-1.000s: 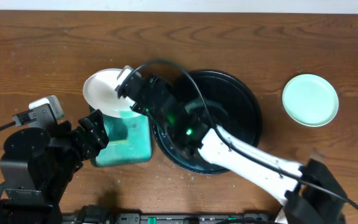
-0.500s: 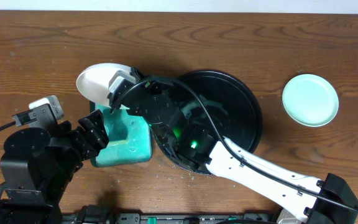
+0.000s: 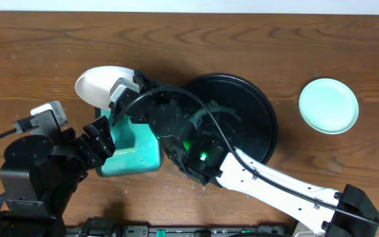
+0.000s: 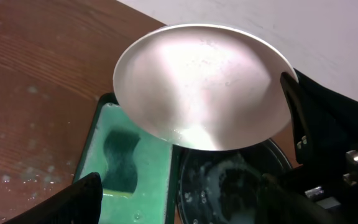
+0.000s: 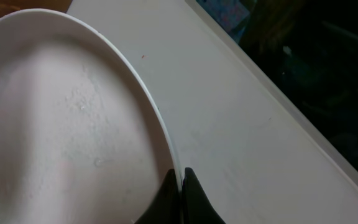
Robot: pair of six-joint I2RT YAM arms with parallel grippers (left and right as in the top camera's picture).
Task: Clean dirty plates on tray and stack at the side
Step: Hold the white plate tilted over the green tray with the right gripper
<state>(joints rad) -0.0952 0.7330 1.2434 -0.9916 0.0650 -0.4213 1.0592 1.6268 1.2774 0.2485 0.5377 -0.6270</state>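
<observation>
Hidden or cut off:
- The right arm [image 3: 268,174] crosses the left part of the black tray [image 3: 258,99] in the overhead view; I cannot tell what lies beneath it.
- The right wrist view shows only one arc of the held plate [image 5: 61,124] and the tips of the right gripper [image 5: 180,186]; the rest is out of frame.
- The plate's teal smear is not discernible from any view. Which face is turned up: cannot tell.
- In the left wrist view, the plate hides the far end of the sponge tray [image 4: 145,180].

Jaws:
- The right jaws are closed on the plate's rim, pinching its thin edge.
- The left gripper [image 4: 179,198] has its jaws spread apart with nothing between them. It is raised high at the near end of the sponge tray.

Location: the held plate is off the black tray, tilted in the air above the wooden surface [image 3: 45,52], at the far-left corner of the sponge tray.

Materials and shapes:
- Held plate: round, white, glossy, with a shallow dished profile and fine droplets or specks on its face.
- Black tray: round and shallow with a raised rim. Its floor is wet with patches of suds.
- Sponge tray: rectangular, teal, with rounded corners. It holds a darker green sponge [image 4: 120,163] with a waisted outline, sitting in pale liquid.
- A second plate [image 3: 328,106], pale mint, round and matte, lies flat on the surface, well apart to the right of the black tray.
- Surface: brown wood grain, with scattered water spots near the sponge tray.
</observation>
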